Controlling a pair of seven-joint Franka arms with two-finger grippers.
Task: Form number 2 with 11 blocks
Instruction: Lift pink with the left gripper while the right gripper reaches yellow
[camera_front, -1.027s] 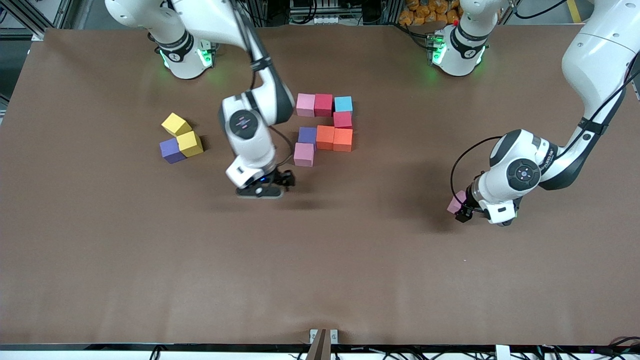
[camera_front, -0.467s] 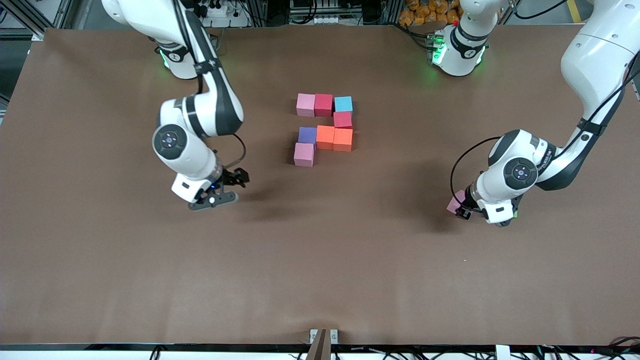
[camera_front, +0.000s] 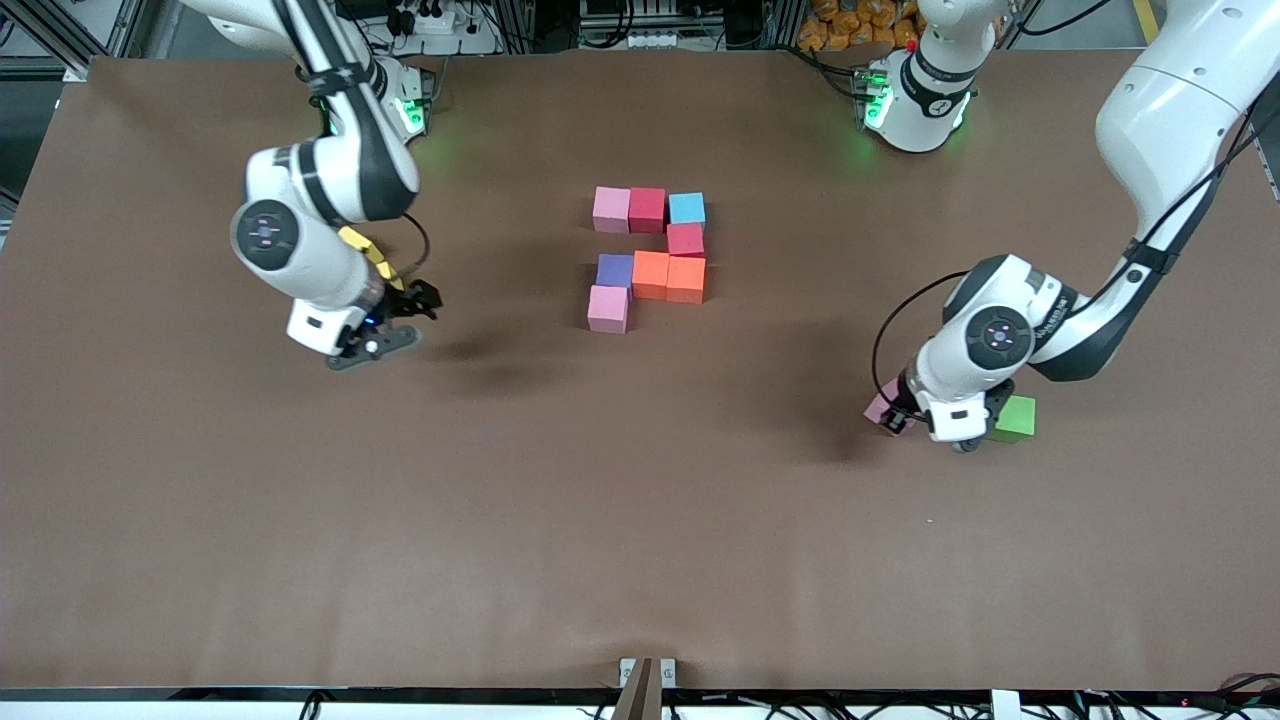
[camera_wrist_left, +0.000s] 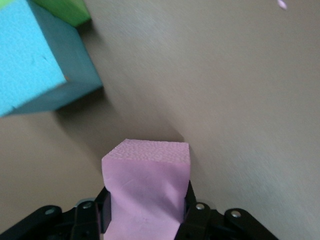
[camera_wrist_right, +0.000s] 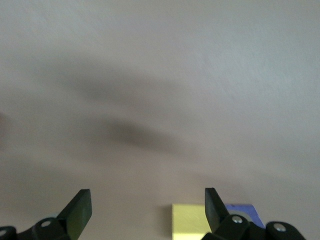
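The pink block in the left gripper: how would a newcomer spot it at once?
Follow the left arm to its gripper, low at its own end of the table. The pink block sits pinched between its fingers, a green block and a light blue block close by; it alone is gripped.

Brown matte tabletop (camera_front: 640, 520) fills nearly the whole front view, with soft dark shadows on it. Along the top edge: aluminium frame rails (camera_front: 60, 30), cables, a pile of orange items (camera_front: 850, 22) (too small to identify). Along the bottom edge a white strip with more cables (camera_front: 900, 705)
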